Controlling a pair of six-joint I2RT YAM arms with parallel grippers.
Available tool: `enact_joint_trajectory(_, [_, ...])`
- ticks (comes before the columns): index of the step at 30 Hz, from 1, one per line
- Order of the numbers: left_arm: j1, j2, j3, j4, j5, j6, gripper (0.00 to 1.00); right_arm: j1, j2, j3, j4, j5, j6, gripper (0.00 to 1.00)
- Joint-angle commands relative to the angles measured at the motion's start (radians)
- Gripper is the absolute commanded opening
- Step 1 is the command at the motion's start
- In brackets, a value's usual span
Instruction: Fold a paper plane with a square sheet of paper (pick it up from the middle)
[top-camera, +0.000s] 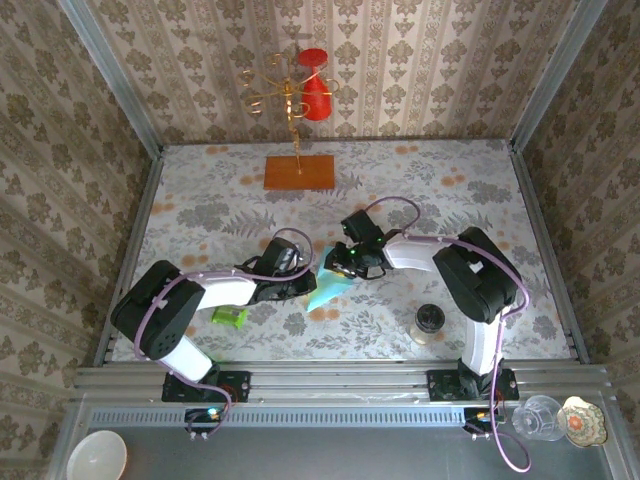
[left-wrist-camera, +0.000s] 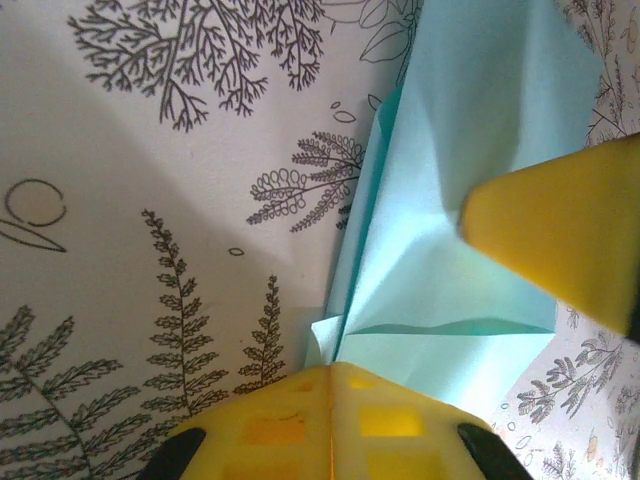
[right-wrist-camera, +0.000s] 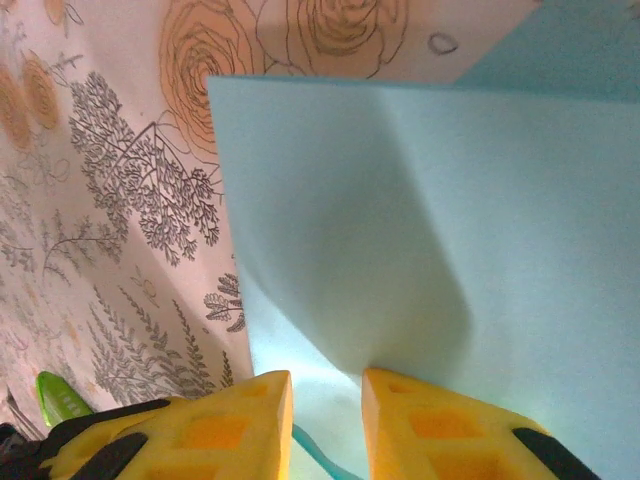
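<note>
- Yellow fingers (right-wrist-camera: 250, 420) of the right gripper (right-wrist-camera: 325, 400) sit open at the light-blue paper (right-wrist-camera: 420, 220), a narrow gap between them
- Left gripper (left-wrist-camera: 450, 290) holds the folded sheet's other edge, jaws closed on it
- Paper (top-camera: 330, 290) sits mid-table between both grippers, near a green cylinder (top-camera: 229, 316)

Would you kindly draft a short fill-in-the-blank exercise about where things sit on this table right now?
1. The folded paper between the two hands is light ____.
2. The orange wooden board lies toward the table's ____ edge.
3. The small green object sits beside the ____ arm.
4. The fingers of the right hand are coloured ____.

Missing words: blue; far; left; yellow
</note>
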Motion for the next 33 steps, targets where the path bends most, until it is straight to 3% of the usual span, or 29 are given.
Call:
enact_joint_trajectory(1, [-0.001,0.027,0.013,-0.058,-0.012,0.005,0.09,-0.018,-0.096,-0.026,0.007,0.037,-0.002,0.31])
enact_joint_trajectory(6, [0.002,0.043,0.011,-0.072,-0.015,0.002,0.08,-0.055,-0.22,-0.16,0.027,0.09,0.03,0.4])
enact_joint_trajectory(14, [0.008,0.051,0.019,-0.091,-0.01,0.002,0.08,-0.084,-0.284,-0.307,0.076,0.004,0.076,0.42])
enact_joint_trajectory(33, [0.014,0.046,0.031,-0.108,-0.001,0.003,0.08,-0.057,-0.143,-0.312,0.267,-0.174,0.066,0.28])
